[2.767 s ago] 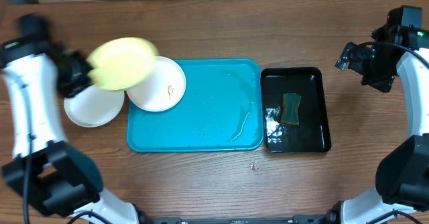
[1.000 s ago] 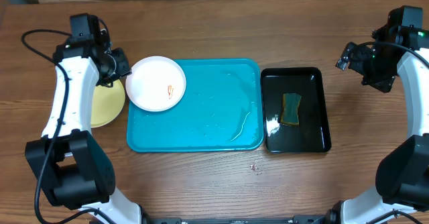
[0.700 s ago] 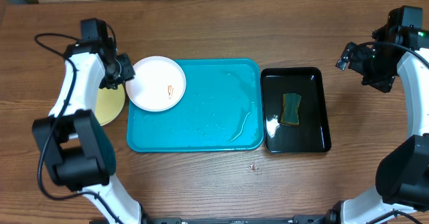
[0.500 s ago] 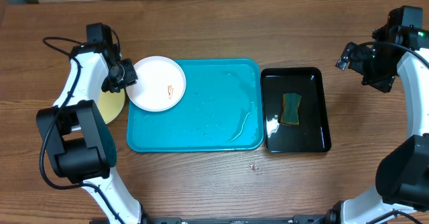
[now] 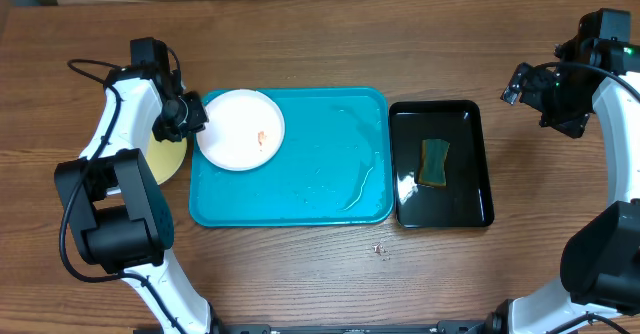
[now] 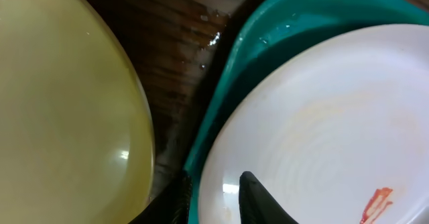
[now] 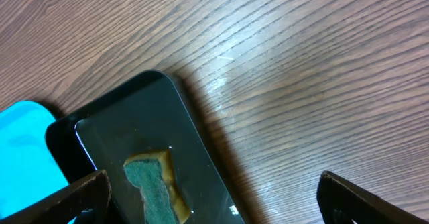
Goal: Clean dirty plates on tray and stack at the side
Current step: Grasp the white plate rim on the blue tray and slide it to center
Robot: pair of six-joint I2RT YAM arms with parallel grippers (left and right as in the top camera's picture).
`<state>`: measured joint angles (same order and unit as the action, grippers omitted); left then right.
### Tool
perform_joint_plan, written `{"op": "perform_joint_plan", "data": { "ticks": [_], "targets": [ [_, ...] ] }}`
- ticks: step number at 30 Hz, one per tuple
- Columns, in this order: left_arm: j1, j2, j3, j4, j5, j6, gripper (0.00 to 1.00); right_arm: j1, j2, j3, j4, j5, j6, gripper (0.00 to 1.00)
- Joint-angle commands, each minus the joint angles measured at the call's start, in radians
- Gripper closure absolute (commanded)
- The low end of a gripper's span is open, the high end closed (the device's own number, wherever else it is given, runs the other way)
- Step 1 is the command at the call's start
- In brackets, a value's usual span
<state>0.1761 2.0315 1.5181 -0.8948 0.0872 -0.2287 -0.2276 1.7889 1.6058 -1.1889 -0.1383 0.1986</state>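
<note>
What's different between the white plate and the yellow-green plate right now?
The white plate has an orange-red smear; the yellow-green plate shows none on its visible part. The white plate lies at the left edge of the turquoise tray; the yellow-green plate lies off the tray, to its left. The left claw straddles the white plate's rim; the yellow-green plate is ungripped. Both are round and shallow.

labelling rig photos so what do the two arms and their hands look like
Both arms are white shells with black joints and black bases. A thin black cable loops off the left arm near its wrist; the right arm shows a small green light near its wrist. The left hand has dark rounded fingertips, the right hand dark blocky ones.
</note>
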Motion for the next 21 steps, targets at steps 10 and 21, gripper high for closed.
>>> {"op": "perform_joint_plan", "data": {
  "ticks": [10,21],
  "targets": [
    [-0.068,0.01,0.018,0.007,0.001,0.091,0.69,-0.004,-0.012,0.011,0.005,0.007,0.004,0.0],
    [-0.059,0.022,0.079,0.018,-0.146,0.129,0.82,-0.004,-0.012,0.011,0.005,0.007,0.004,0.0]
  ]
}}
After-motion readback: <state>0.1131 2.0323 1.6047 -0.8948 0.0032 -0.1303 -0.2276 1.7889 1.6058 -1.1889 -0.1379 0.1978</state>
